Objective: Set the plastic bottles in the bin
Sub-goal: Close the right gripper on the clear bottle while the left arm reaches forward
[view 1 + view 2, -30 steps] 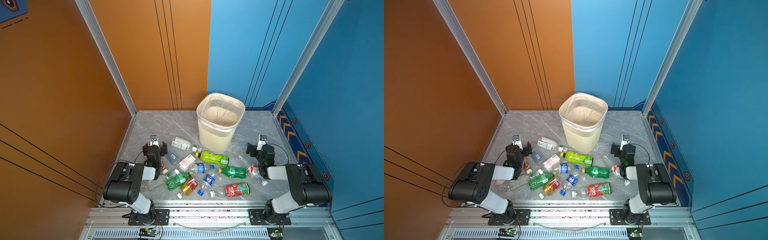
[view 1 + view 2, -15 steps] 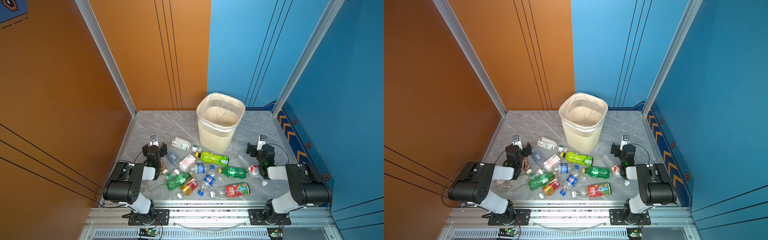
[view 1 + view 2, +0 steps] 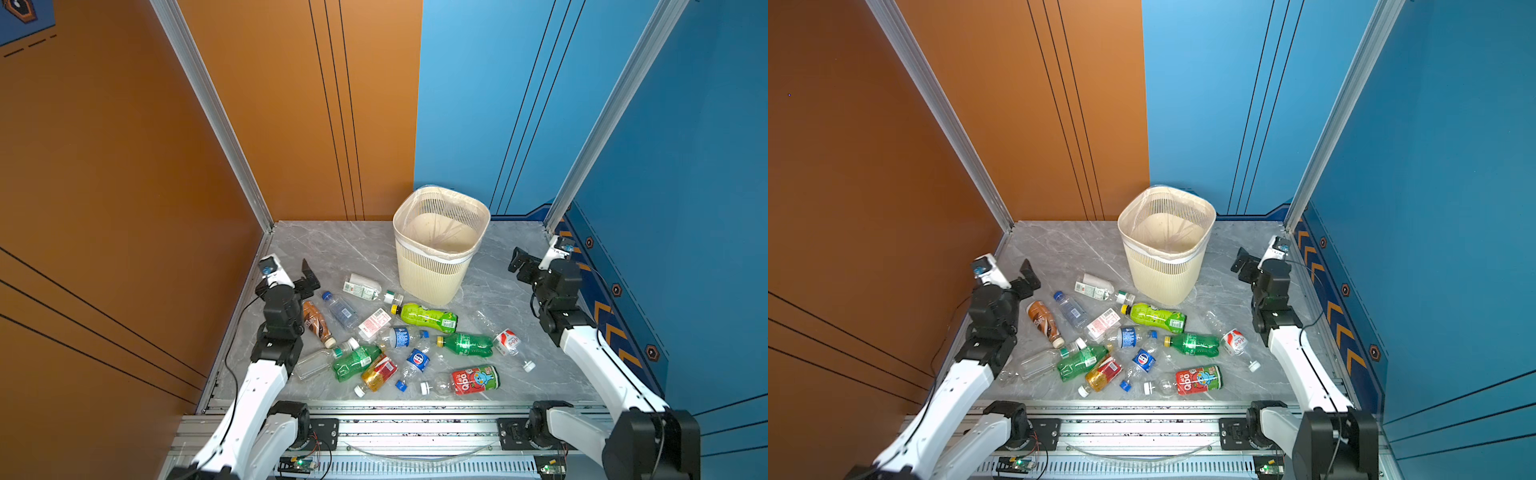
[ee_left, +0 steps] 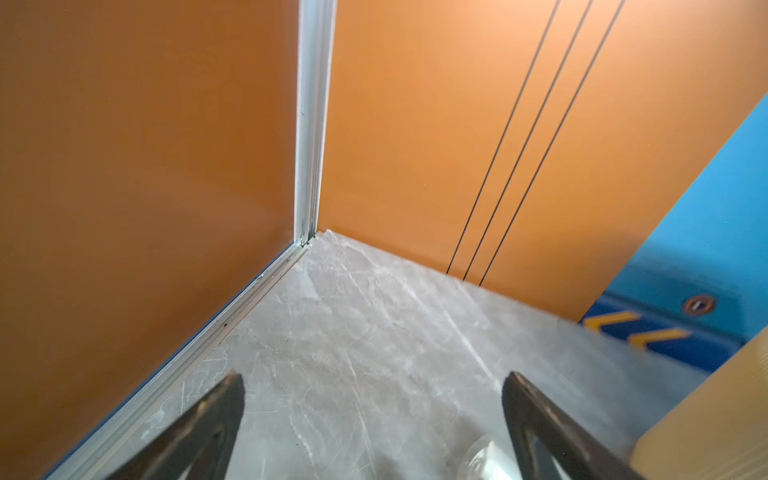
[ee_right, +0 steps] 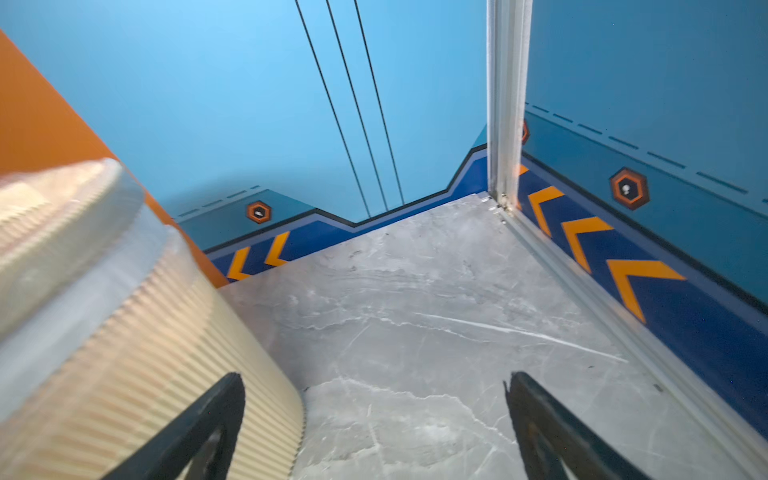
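Observation:
Several plastic bottles lie scattered on the grey marble floor in front of the bin: a bright green one (image 3: 426, 318) (image 3: 1156, 318), a dark green one (image 3: 467, 345), a red-labelled one (image 3: 473, 380) and a brown one (image 3: 316, 324). The cream bin (image 3: 428, 274) (image 3: 1163, 278) stands upright behind them, with only its liner inside. My left gripper (image 3: 299, 276) (image 3: 1021, 280) hovers open, left of the brown bottle. My right gripper (image 3: 519, 266) (image 3: 1244, 264) hovers open, right of the bin. Both wrist views show wide jaws with nothing held between them, left gripper (image 4: 374, 377) and right gripper (image 5: 375, 375).
Orange walls close in the left and back, blue walls the right. The bin wall (image 5: 124, 353) is close beside one right finger. The bin edge (image 4: 706, 415) and a clear bottle (image 4: 482, 457) show in the left wrist view. A metal rail (image 3: 395, 424) runs along the front.
Both arms have unfolded from their low pose, elbows rising toward the camera. Both grippers shifted well up and slightly outward and stayed open. The bottles and the bin have not moved.

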Available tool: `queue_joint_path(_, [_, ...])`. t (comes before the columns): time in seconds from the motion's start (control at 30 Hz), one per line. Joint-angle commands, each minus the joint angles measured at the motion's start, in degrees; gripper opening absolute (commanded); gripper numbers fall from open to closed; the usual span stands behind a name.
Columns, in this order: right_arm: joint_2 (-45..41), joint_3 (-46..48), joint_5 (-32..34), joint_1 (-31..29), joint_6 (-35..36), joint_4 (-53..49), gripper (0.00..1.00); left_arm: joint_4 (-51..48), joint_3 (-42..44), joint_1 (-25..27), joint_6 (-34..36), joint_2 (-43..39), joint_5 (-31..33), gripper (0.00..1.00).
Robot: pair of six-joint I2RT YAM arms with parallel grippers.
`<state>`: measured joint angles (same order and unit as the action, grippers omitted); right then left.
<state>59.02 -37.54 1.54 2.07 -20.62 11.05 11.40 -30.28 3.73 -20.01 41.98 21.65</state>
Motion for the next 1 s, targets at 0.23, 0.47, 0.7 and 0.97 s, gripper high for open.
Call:
queue_joint_path(0.23, [-3.6, 0.2, -6.7, -10.6, 1.2, -37.6, 1.0, -19.1, 4.3, -2.6, -13.7, -4.3, -8.3, 0.97])
queue_joint_path(0.47, [0.8, 0.1, -0.4, -18.2, 0.8, -40.0, 1.0, -21.8, 1.9, -2.7, -10.3, -2.6, -11.1, 0.98])
queue_joint_path(0.7, [5.7, -2.2, 2.8, -17.6, 0.8, -41.8, 1.0, -21.7, 2.3, -2.8, -12.0, -2.8, -12.3, 0.98])
queue_joint_path(0.97, [13.0, -6.2, 6.0, -16.7, 2.8, -43.6, 1.0, -21.7, 2.9, -3.1, -12.9, -5.2, -11.8, 0.98])
